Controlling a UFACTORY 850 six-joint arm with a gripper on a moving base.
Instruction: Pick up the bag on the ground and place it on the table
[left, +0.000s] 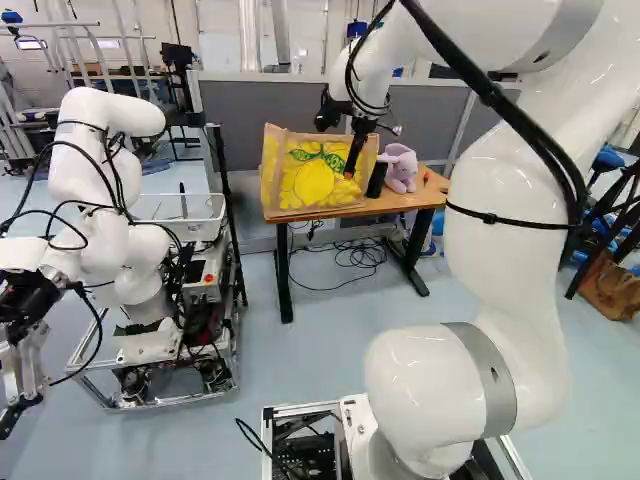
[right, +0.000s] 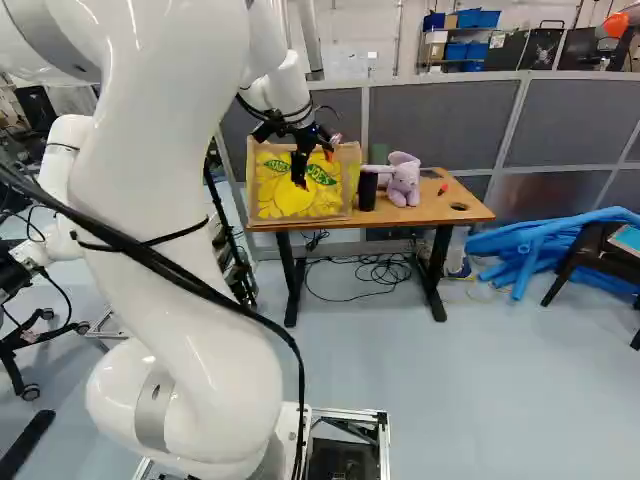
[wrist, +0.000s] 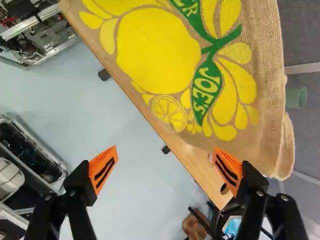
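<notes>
The gripper is found released, its fingers spread wide; it is judged to be held in front of the bag so that the cloth is not snagged on withdrawal. The bag is stood upright on the tabletop, as the task requires. Part of its front is masked by the gripper; its back and handles cannot be inspected. Beyond, a green object cannot be identified.

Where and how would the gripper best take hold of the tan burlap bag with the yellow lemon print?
Grip the bag by its top rim from above, likely with one finger of the open gripper on each side. It stands upright on the wooden table, so that thin cloth edge looks free, while its bottom rests on the tabletop.
</notes>
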